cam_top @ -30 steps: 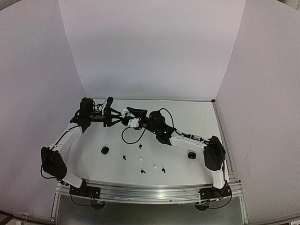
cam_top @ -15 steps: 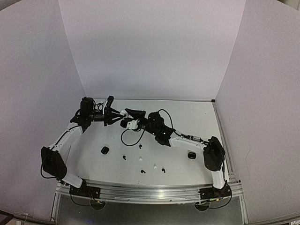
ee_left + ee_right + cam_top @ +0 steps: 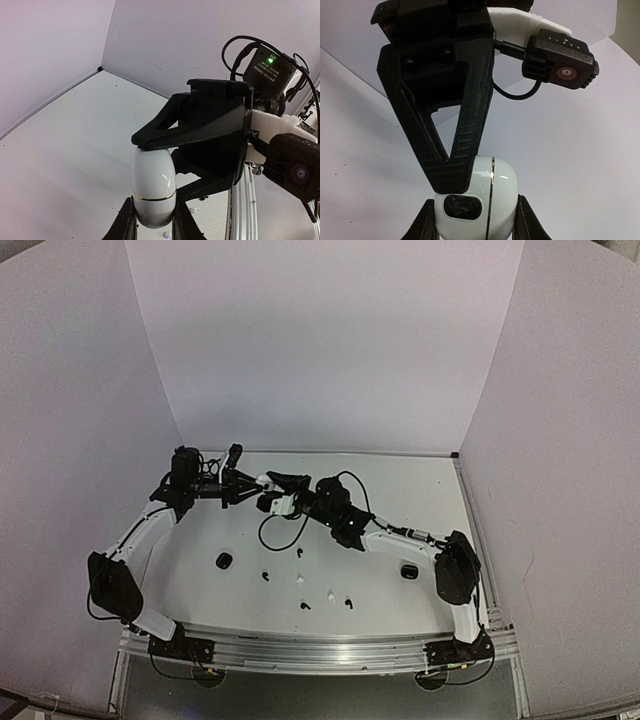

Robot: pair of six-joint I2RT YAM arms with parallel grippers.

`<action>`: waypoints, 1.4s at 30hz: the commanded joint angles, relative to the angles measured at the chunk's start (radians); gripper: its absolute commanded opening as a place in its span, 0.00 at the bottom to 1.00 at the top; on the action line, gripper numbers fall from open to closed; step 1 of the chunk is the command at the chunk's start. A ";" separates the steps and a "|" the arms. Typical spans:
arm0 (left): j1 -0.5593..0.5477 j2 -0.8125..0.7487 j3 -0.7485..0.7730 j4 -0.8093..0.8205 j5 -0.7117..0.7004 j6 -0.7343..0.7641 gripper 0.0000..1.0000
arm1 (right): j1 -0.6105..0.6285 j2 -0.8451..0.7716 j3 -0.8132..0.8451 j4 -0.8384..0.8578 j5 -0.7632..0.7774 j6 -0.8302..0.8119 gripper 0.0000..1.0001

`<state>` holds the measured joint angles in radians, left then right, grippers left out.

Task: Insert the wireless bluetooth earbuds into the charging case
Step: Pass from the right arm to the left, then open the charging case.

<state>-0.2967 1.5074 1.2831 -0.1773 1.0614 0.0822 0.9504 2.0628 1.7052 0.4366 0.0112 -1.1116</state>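
Note:
A white charging case (image 3: 266, 481), shut, with a thin gold seam, is held in the air between both grippers at the back of the table. My left gripper (image 3: 250, 487) is shut on its lower half (image 3: 154, 185). My right gripper (image 3: 274, 488) is shut on it too (image 3: 485, 200). In the left wrist view the right gripper's upper finger (image 3: 190, 131) rests on the case's top. Several tiny black and white earbuds lie loose on the table, among them a black earbud (image 3: 265, 575) and a white earbud (image 3: 330, 594). Two more earbuds (image 3: 192, 210) show in the left wrist view.
A black case (image 3: 224, 560) lies on the table at the left, and another black case (image 3: 408, 570) at the right by the right arm. White walls (image 3: 320, 350) close in the back and both sides. A metal rail (image 3: 320, 652) runs along the near edge.
My left gripper's fingers have narrowed and closed in on the white case. The right gripper with the case has shifted slightly left. The earbuds on the table have not moved.

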 commanded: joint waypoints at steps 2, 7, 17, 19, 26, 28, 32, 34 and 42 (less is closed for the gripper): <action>-0.006 -0.006 0.030 0.022 0.082 0.046 0.00 | 0.007 0.012 0.040 -0.008 -0.043 0.135 0.51; 0.004 -0.016 -0.006 0.072 0.113 0.047 0.00 | 0.004 -0.030 0.026 -0.043 -0.055 0.345 0.85; 0.021 -0.050 -0.173 0.421 0.190 -0.024 0.00 | -0.125 -0.125 0.059 -0.240 -0.477 1.067 0.87; 0.021 -0.044 -0.211 0.552 0.210 -0.104 0.00 | -0.151 -0.103 0.091 -0.242 -0.541 1.202 0.82; 0.012 -0.013 -0.285 0.909 0.224 -0.351 0.00 | -0.157 -0.024 0.173 -0.260 -0.653 1.314 0.65; 0.011 -0.016 -0.293 0.916 0.210 -0.357 0.00 | -0.158 -0.008 0.198 -0.262 -0.704 1.331 0.61; 0.010 -0.023 -0.309 0.939 0.183 -0.380 0.00 | -0.157 0.017 0.230 -0.266 -0.771 1.351 0.55; 0.009 -0.027 -0.315 0.950 0.177 -0.389 0.00 | -0.158 0.023 0.232 -0.268 -0.768 1.355 0.50; 0.007 -0.029 -0.313 0.957 0.175 -0.399 0.00 | -0.157 0.057 0.267 -0.272 -0.797 1.363 0.34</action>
<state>-0.2825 1.5032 0.9653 0.7183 1.2441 -0.2932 0.7937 2.0999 1.9151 0.1629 -0.7329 0.2364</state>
